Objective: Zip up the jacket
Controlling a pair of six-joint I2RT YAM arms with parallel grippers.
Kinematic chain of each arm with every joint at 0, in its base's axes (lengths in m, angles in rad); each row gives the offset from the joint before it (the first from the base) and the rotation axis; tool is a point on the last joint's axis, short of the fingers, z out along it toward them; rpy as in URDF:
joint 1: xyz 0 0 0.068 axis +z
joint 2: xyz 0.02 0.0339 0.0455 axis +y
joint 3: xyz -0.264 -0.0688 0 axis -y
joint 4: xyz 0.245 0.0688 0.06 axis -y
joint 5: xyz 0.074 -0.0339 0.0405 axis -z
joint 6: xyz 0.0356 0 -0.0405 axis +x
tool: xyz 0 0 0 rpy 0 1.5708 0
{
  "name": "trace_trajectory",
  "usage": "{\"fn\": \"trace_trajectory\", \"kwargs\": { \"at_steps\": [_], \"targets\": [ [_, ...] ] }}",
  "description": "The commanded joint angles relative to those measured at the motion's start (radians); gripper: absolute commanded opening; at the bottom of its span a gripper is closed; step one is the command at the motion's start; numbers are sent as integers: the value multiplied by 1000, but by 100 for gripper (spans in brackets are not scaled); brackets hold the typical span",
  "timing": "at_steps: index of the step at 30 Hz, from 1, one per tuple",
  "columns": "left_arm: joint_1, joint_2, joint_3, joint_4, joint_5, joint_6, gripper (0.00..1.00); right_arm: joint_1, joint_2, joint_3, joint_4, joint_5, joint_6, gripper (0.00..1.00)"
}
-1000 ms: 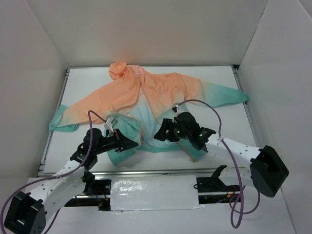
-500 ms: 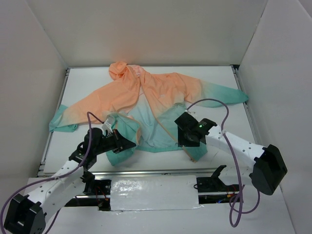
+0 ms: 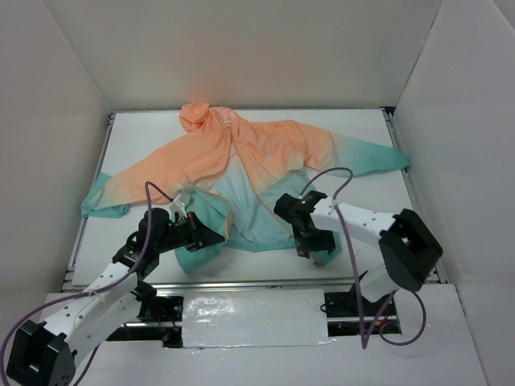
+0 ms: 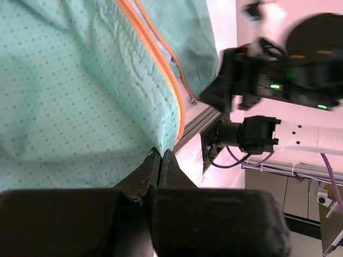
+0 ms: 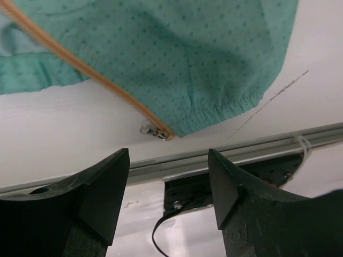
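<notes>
Jacket (image 3: 241, 161) flat on table (image 3: 354, 129), unzipped, peach fading to teal hem — L gripper (image 4: 161, 156) pinching hem by zipper (image 4: 161, 64), R gripper (image 5: 169, 163) spread.

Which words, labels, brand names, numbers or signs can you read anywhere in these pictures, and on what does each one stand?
None can be read.
The jacket carries only a fine dotted print, no logo or wording.
The metal zipper pull is too small to show any marking.
The right arm shows green lights, but no legible label.
</notes>
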Motion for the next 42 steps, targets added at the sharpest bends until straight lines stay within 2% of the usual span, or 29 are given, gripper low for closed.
{"fn": "trace_trajectory", "kwargs": {
  "at_steps": [1, 6, 11, 16, 19, 25, 31, 36, 39, 42],
  "targets": [
    [-4, 18, 55, 54, 36, 27, 0, -4, 105, 34, -30, 8, -21, 68],
    [-4, 91, 72, 108, 88, 42, 0, -59, 147, 5, 55, -35, -44, 66],
    [-4, 145, 81, 135, 104, 58, 0, -76, 185, -8, 131, -206, -156, 63],
    [-4, 139, 77, 146, 99, 52, 0, -83, 226, 20, 174, -305, -232, 61],
    [-4, 118, 73, 131, 78, 53, 0, -82, 268, 44, 226, -352, -253, 60],
    [-4, 94, 92, 68, 55, 76, 0, -71, 309, 81, 364, -542, -278, 53],
    [-3, 78, 119, 5, 24, 96, 0, -45, 354, 158, 576, -745, -236, 45],
    [-3, 42, 147, -58, -34, 108, 0, -33, 366, 232, 701, -758, -131, 41],
    [-1, 22, 162, -121, -76, 114, 0, -28, 270, 180, 804, -729, -60, 42],
    [0, 10, 173, -158, -93, 125, 0, -11, 184, 112, 806, -650, -84, 38]
  ]
}}
